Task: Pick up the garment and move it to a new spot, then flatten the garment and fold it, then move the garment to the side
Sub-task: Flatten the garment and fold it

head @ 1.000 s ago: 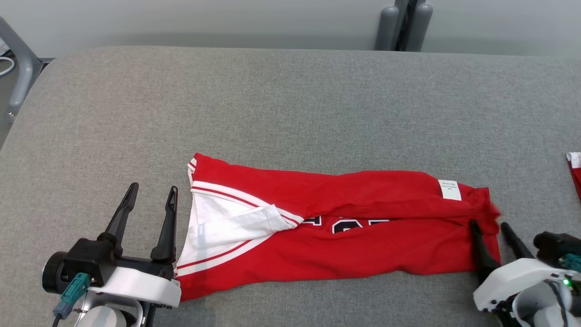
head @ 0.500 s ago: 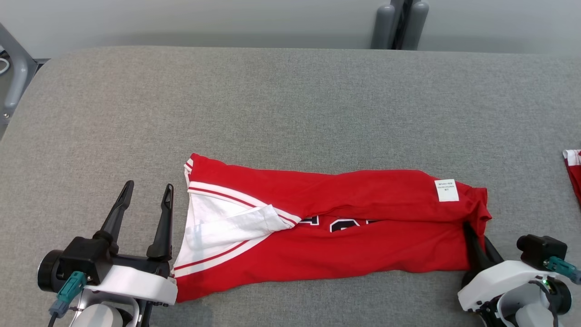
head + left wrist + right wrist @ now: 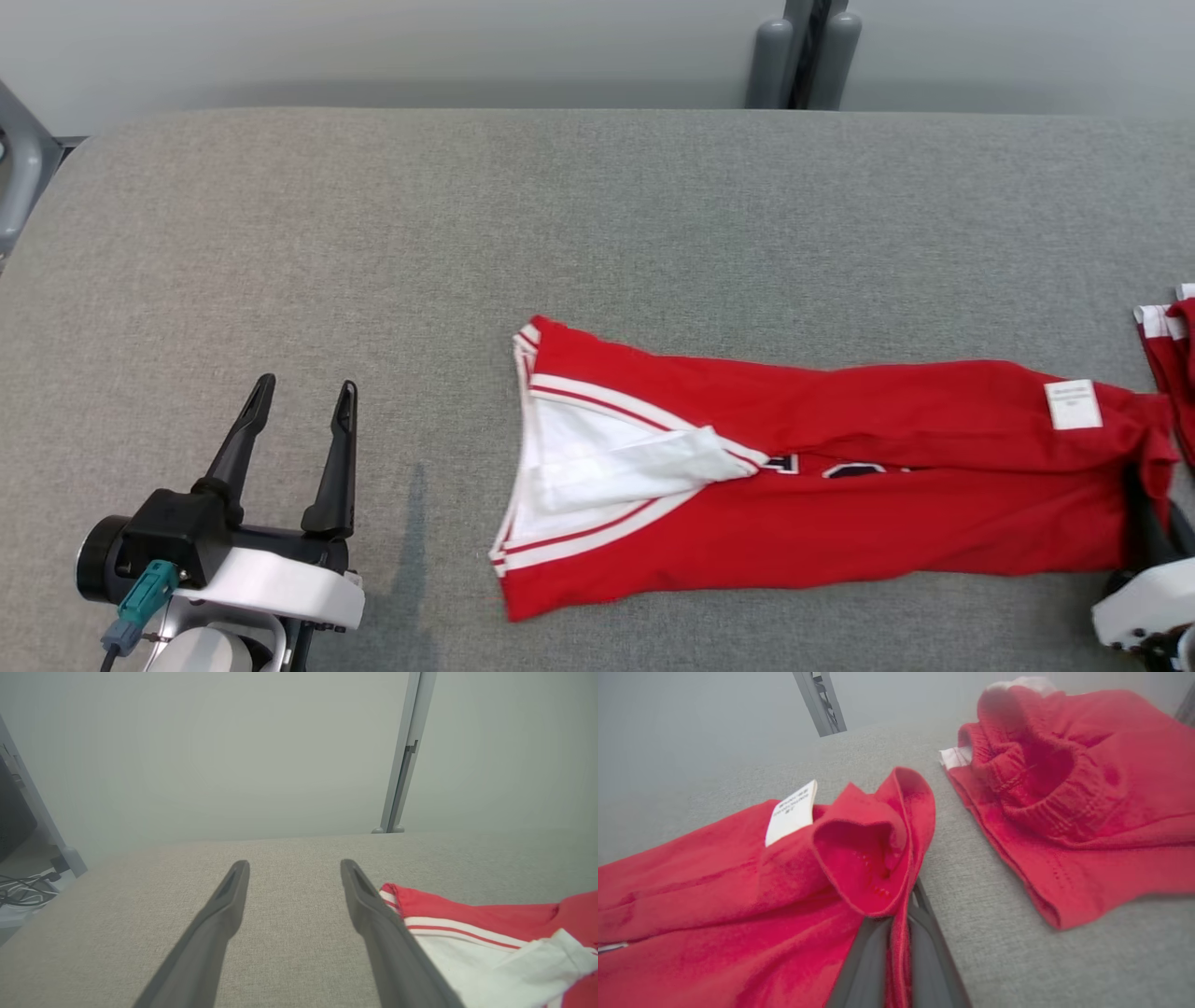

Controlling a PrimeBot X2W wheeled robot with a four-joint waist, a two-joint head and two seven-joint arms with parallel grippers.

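The right pincer (image 3: 896,933) pinches the hem of the folded red-and-white jersey (image 3: 840,509) on the grey fabric tabletop (image 3: 560,233). The left pincer (image 3: 307,384) stands wide and empty.

Left wrist (image 3: 271,588): white shell, black block, teal plug (image 3: 145,595) on a grey cable, long dark tapering jaws. Right wrist (image 3: 1134,607): white shell, dark grey jaws.

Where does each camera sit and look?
Head view: on the head, looking down at table and garment; left gripper lower left, right gripper lower right.
Left wrist view: on that wrist, looking along the open left gripper across the table.
Right wrist view: on that wrist, looking along the right gripper, shut on the garment.
Shared: head and right wrist views both show the garment's label.
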